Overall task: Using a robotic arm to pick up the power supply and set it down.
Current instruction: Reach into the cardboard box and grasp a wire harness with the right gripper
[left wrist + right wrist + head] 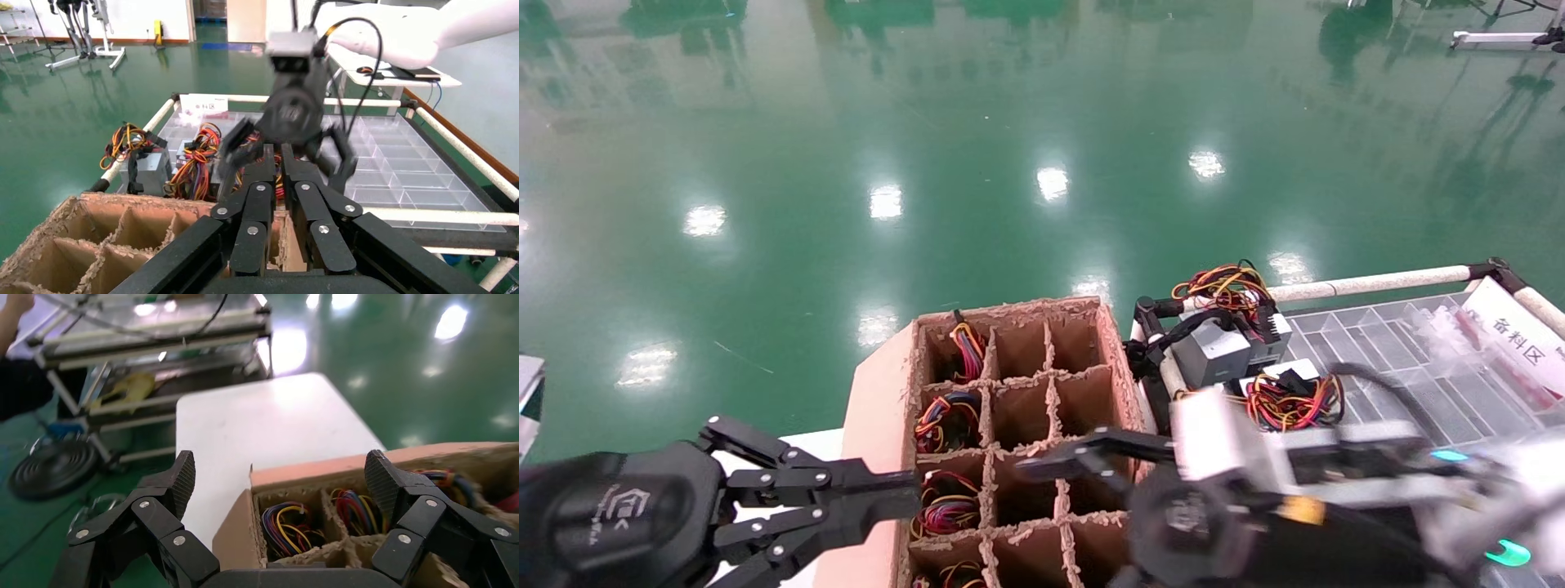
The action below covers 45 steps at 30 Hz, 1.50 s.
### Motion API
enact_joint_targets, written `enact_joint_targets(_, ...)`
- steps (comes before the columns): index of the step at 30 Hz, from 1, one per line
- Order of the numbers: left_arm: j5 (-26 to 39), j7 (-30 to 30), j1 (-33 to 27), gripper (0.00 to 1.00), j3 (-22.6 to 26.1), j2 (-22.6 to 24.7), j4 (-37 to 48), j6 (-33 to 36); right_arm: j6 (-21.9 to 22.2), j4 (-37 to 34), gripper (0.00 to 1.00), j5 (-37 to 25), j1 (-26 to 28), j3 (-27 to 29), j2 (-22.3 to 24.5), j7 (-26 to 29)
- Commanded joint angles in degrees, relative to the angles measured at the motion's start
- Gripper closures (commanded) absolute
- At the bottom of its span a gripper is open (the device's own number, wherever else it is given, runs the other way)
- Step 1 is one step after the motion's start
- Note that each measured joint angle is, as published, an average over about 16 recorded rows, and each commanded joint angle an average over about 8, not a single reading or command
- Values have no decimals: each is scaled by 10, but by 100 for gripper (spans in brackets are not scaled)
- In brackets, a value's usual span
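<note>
The right gripper [1075,461], on the robotic arm [1336,482] with its white links and green light ring, hangs over the right side of the cardboard divider box [1009,441] with its fingers [177,478] spread wide and nothing between them; from its wrist camera the box's near rim sits between the two pads. The left gripper [903,498] reaches in from the left with its fingers [260,202] pressed together, tip at the box's left wall. Several left-hand cells hold bundles of coloured wire [948,420], while the middle and right cells near the spread claw look open. The power supply [1214,347], a small grey box with red, yellow and orange wires, lies just beyond the box's right wall, at the left edge of the clear compartment tray [1410,359], beside the white rail [1369,283]. Beyond the box stretches bare green floor [928,163].
</note>
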Motion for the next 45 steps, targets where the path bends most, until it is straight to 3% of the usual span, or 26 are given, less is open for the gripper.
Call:
enact_joint_targets(1, 0, 0, 0, 0, 0, 0, 0, 0, -10, -30, 0, -28, 28, -21, -29, -5)
enact_joint_targets(13, 0, 0, 0, 0, 0, 0, 0, 0, -21, -181, 2, -96, 141, -157, -137, -82)
enact_joint_targets(15, 0, 0, 0, 0, 0, 0, 0, 0, -21, -201, 18, -100, 154, -178, -150, -92)
enact_joint_targets(21, 0, 0, 0, 0, 0, 0, 0, 0, -19, -259, 91, -110, 193, -230, -189, -124)
enact_joint_targets(23, 0, 0, 0, 0, 0, 0, 0, 0, -18, -280, 100, -114, 204, -244, -203, -136)
enact_joint_targets(32, 0, 0, 0, 0, 0, 0, 0, 0, -11, -363, 100, -119, 236, -285, -251, -188)
enact_joint_targets(40, 0, 0, 0, 0, 0, 0, 0, 0, 1, -385, 100, -109, 243, -308, -267, -209)
enact_joint_targets(45, 0, 0, 0, 0, 0, 0, 0, 0, 9, -380, 87, -101, 242, -323, -270, -208)
